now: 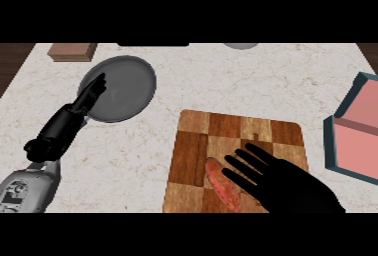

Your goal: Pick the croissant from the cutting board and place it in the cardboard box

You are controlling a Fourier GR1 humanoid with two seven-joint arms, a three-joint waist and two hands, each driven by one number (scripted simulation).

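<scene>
My right hand (291, 187) hovers over the lower right of the cutting board (221, 135), fingers (247, 161) spread straight and holding nothing. A reddish, elongated item (221, 187) lies on the board just left of them at lower centre. The box (358, 140), teal outside and pink within, sits at the right edge, apart from the board. My left hand (92, 92) rests open over a grey plate (129, 85) at upper left. A brown block (71, 50) and a pale round object (241, 45) line the worktop (221, 75) along its top edge.

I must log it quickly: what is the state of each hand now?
Left hand: open, holding nothing, over the grey plate.
Right hand: open, holding nothing, beside the reddish item.
</scene>
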